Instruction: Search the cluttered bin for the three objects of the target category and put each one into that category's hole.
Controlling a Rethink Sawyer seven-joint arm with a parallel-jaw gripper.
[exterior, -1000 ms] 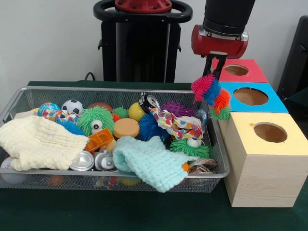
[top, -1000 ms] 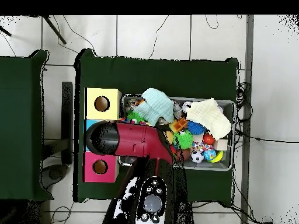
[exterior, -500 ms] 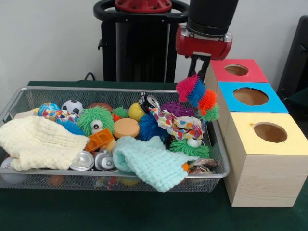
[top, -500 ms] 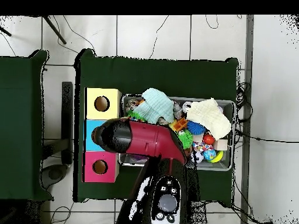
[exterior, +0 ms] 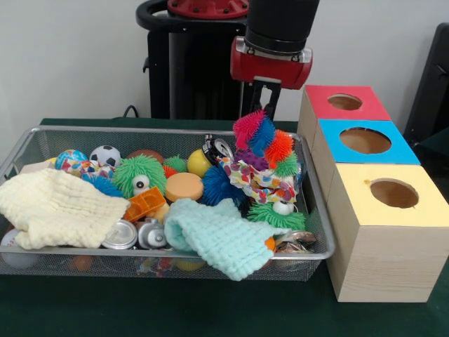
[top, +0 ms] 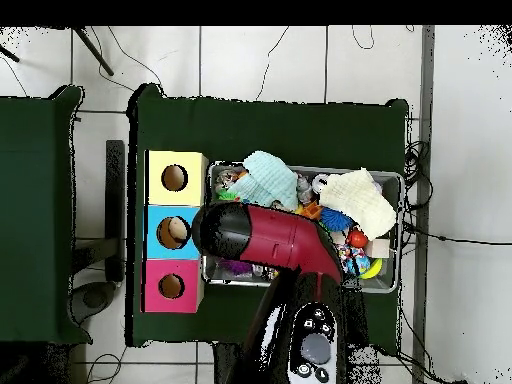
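Note:
A multicoloured spiky toy point(exterior: 265, 140) in pink, blue, orange and green hangs over the right end of the wire bin point(exterior: 168, 130). My gripper point(exterior: 261, 116) is shut on it from above, its tips buried in the spikes. Right of the bin stand three wooden boxes with round holes, topped red point(exterior: 344, 102), blue point(exterior: 365, 141) and yellow point(exterior: 394, 193). The toy hangs left of the boxes, clear of them. In the overhead view my red arm point(top: 260, 235) covers the gripper and the toy. The yellow box point(top: 175, 178), blue box point(top: 172, 232) and red box point(top: 171, 286) show beside the arm.
The bin holds a cream cloth point(exterior: 59, 207), a mint cloth point(exterior: 221, 235), a green furry toy point(exterior: 139, 174), a soccer ball point(exterior: 105, 155), an orange disc point(exterior: 184, 186), a blue spiky ball point(exterior: 221, 186), a patterned cloth point(exterior: 259, 181) and cans point(exterior: 123, 235).
My gripper has carried the spiky toy leftward in the front view, from beside the red and blue boxes to above the bin's right end. The bin's contents look unmoved.

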